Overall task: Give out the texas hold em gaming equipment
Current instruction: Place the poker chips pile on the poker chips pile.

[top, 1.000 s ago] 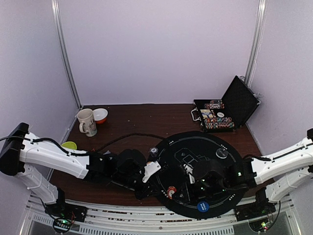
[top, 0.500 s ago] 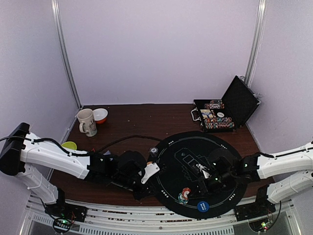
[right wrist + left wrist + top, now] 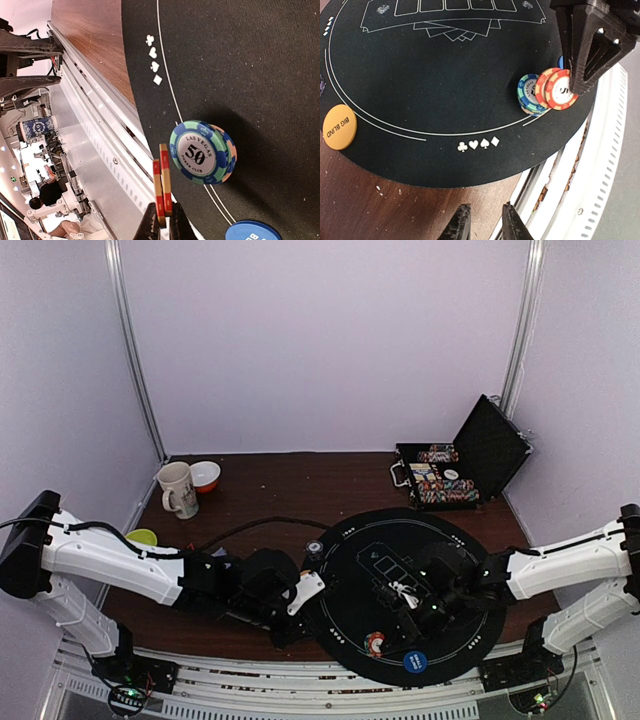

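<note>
If let go too soon, could roll off the black mat point(image 3: 250, 60) and over the near edge of the counter point(image 3: 85, 30). Talking here about the two red chips point(image 3: 165, 175), standing on their thin sides and pinched tight by the right fingers point(image 3: 149, 227), closed almost all the way on them. Held just beside the chip pile point(image 3: 200, 157), close to the mat's near rim, not yet laid flat. Easy to slip out too, with so little chip inside the grip. Could also bump the pile and tip it, since already a bit crooked, with lower chips poking out sideways. Might knock into the blue disc point(image 3: 252, 231) just nearby as well. As for the left fingers point(image 3: 460, 225), open only a little, holding nothing, low over the counter beside the mat. Best to lower slowly and lay flat before opening.
</note>
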Motion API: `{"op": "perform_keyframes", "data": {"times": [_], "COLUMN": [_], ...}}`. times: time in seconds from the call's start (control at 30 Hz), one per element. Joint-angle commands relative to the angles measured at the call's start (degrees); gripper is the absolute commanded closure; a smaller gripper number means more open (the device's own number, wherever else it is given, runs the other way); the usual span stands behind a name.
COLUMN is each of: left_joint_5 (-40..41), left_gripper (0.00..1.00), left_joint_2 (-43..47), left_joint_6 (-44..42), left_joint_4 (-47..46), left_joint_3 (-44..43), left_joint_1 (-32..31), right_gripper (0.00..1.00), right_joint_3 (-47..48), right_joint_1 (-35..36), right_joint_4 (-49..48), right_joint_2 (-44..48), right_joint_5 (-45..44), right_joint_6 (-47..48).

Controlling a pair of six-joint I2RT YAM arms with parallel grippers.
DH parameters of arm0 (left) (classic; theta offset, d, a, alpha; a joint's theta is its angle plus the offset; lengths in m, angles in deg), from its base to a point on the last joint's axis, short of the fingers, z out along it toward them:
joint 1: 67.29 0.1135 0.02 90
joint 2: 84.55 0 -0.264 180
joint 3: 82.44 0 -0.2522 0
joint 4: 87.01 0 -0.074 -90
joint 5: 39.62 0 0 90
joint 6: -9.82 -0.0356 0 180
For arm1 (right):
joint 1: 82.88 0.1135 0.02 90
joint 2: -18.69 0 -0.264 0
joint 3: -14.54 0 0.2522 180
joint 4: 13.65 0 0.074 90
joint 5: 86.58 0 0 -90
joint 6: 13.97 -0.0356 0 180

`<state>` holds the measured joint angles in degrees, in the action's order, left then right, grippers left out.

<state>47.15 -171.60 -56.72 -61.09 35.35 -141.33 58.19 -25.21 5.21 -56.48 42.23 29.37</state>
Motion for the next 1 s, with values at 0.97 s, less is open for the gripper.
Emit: {"op": "perform_keyframes", "data": {"times": [0.97], "left_joint_5": [1.0], "left_gripper": [0.76], "left_joint_2": [0.5], "left_joint_6": [-0.7], "left_joint_4": [-0.1], "left_joint_3": [-0.7], "left_joint_1": [-0.1], "right_gripper": [1.0], "right_joint_3": [1.1], "right_joint_1": [-3.6], "right_joint_4": [1.5], "right_joint_2": [-3.4], "right_joint_5": [3.8], "right_joint_6": [4.3]}}
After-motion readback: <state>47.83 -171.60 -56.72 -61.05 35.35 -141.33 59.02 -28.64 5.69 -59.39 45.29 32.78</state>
